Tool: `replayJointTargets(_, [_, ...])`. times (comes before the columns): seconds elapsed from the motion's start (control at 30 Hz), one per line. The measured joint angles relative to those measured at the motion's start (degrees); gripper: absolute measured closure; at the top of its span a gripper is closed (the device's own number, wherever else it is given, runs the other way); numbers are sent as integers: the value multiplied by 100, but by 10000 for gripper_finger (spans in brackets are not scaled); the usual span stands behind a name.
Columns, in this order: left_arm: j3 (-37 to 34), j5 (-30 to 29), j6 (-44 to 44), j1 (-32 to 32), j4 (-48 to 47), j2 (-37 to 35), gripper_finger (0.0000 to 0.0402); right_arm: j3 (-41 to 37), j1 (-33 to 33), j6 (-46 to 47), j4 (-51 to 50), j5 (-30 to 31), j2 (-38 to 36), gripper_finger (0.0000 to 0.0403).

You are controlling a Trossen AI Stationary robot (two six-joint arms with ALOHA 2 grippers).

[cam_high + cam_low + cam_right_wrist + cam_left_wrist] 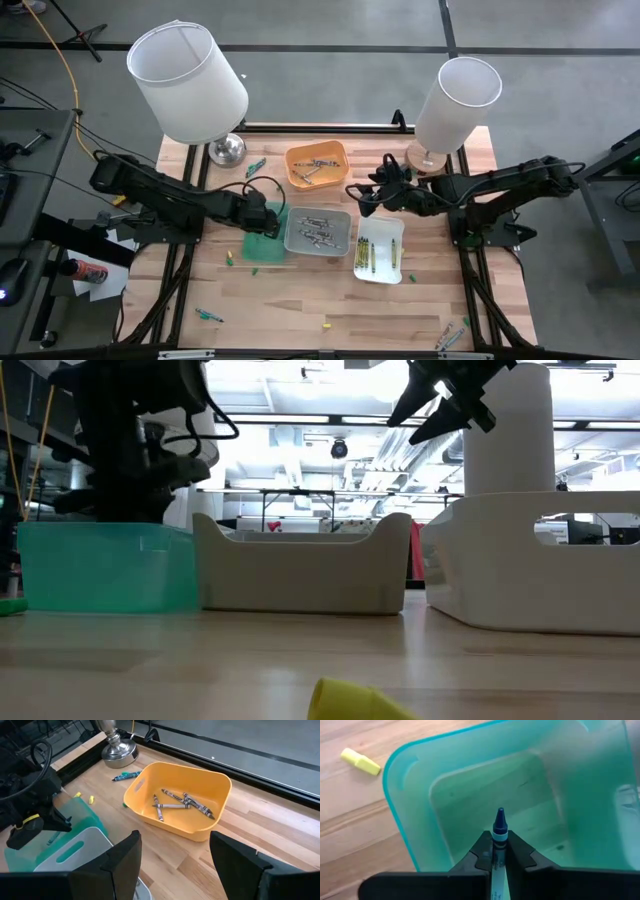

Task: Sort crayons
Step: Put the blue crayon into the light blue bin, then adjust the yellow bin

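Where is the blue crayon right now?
In the left wrist view, the blue crayon is pinched in the left gripper, tip out, over the green tray, which sits left of the grey tray in the high view.

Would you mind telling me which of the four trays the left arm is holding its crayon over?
The green tray, leftmost of the four. The left tool is shut on a blue-tipped crayon above it; the orange, grey and white trays lie farther right.

A light butcher-block table (pixel 330 310) stands on a grey concrete floor (pixel 330 25). Two white-shaded lamps sit at its far edge, the left lamp (pixel 190 80) on a chrome base, the right lamp (pixel 455 100) on wood. Ceiling strip lights (pixel 300 420) glow beyond.
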Motion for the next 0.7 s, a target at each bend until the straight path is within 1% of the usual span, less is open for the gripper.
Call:
replayJointTargets(0.33, [0,-2,101,140,-84,32,389,0,0,0,0,-20,2,176])
replayJointTargets(0.43, [0,-4,101,179,-231,32,370,0,0,0,0,-20,2,176])
replayJointTargets(0.57, [0,-2,98,241,-480,32,330,0,0,0,0,-39,2,176])
replayJointTargets(0.7, [0,16,101,293,-454,30,292,0,0,0,0,-113,2,176])
